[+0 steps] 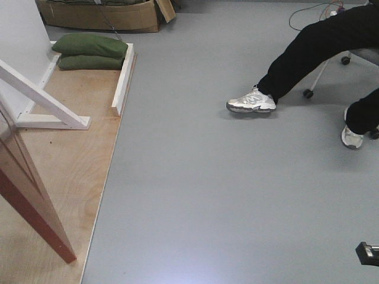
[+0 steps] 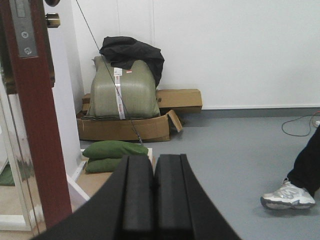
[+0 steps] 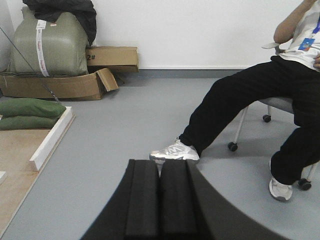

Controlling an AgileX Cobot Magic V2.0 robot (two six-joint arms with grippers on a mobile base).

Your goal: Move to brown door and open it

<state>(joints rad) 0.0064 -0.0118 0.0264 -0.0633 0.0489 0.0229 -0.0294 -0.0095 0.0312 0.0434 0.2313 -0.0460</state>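
The brown door [image 1: 28, 198] stands at the far left of the front view, a glossy reddish-brown panel swung away from its white frame. In the left wrist view the brown door [image 2: 39, 130] shows edge-on, with a metal latch plate [image 2: 24, 27] and a brass handle stub [image 2: 52, 20] near the top. My left gripper [image 2: 153, 162] is shut with nothing in it, low and to the right of the door's edge, not touching it. My right gripper [image 3: 160, 167] is shut and empty over the grey floor, well away from the door.
A plywood platform [image 1: 71, 160] with a white diagonal brace [image 1: 44, 100] and two green sandbags [image 1: 90, 50] lies behind the door. Cardboard boxes [image 2: 125, 127] and a grey-green sack [image 2: 122, 87] stand by the wall. A seated person's legs and shoes [image 1: 251, 102] and chair casters [image 3: 232, 146] are to the right.
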